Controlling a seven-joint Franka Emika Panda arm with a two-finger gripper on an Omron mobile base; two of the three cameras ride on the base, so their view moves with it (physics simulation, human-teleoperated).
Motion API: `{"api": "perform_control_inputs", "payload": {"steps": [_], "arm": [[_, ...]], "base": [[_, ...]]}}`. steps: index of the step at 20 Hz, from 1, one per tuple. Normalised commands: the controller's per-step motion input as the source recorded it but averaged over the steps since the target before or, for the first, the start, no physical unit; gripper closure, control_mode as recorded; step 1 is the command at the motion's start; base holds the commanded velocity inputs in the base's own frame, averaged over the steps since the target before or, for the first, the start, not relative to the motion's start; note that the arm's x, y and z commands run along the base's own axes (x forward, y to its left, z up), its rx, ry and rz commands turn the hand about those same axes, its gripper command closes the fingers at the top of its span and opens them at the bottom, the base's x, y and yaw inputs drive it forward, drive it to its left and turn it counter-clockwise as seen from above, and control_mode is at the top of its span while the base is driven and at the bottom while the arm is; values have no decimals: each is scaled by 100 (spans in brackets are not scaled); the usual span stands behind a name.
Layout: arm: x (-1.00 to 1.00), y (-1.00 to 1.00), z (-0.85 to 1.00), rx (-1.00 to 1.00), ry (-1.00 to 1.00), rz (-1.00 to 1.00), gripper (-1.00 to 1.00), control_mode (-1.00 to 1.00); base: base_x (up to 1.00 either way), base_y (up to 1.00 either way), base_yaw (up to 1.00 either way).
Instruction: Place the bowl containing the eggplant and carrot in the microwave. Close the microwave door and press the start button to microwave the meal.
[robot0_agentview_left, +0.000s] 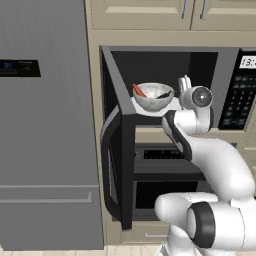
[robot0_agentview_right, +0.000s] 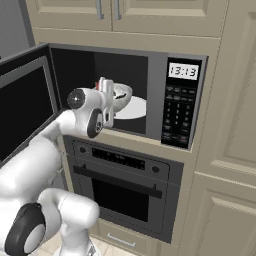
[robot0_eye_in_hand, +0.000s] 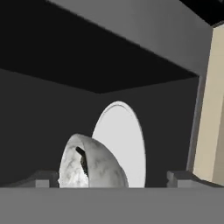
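From the left base view, the robot's white arm (robot0_agentview_left: 215, 165) is nearest the camera, rising to the tool (robot0_agentview_left: 185, 86), which sits just beside the bowl (robot0_agentview_left: 153, 96) at the mouth of the microwave (robot0_agentview_left: 170, 90); the tool's tips are too small here to judge their spread. The bowl rests inside the microwave on the turntable plate (robot0_agentview_left: 172, 106), with the carrot (robot0_agentview_left: 139, 90) leaning on its rim and the dark eggplant (robot0_agentview_left: 163, 94) lying within. The microwave door (robot0_agentview_left: 116, 150) stands swung wide to the left of the microwave, its curved handle facing out. The right base view, unlike the first, shows the keypad (robot0_agentview_right: 178, 117) and display (robot0_agentview_right: 182, 71) on the microwave's right side in full and the oven (robot0_agentview_right: 122, 195) below the microwave, while the bowl (robot0_agentview_right: 121, 94) is half hidden behind the tool (robot0_agentview_right: 106, 90). In the hand view the tool's two tips stand wide apart at the bottom edge, holding nothing, with the bowl (robot0_eye_in_hand: 89, 164) between and ahead of them and the plate (robot0_eye_in_hand: 124, 144) behind it; the dark eggplant is clear here. The placing step looks done; the next move likely calls for drawing the tool out of the microwave, clear of the bowl, then reaching round the door to push it closed.
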Motion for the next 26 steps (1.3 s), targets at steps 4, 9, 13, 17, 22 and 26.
{"api": "perform_control_inputs", "payload": {"steps": [4,9,13,17,22,26], "arm": [[-100,-20,100,-2,-32,6,-100,-100],[-100,0,84,-32,-7,26,-100,-100],[-100,9,46,-55,3,38,-100,-100],[-100,35,23,-65,23,33,-100,-100],[-100,51,16,-71,32,27,-100,-100],[-100,50,6,-74,28,18,-100,-100]], "base": [[0,0,0],[0,0,0],[0,0,0],[0,0,0],[0,0,0],[0,0,0]]}}
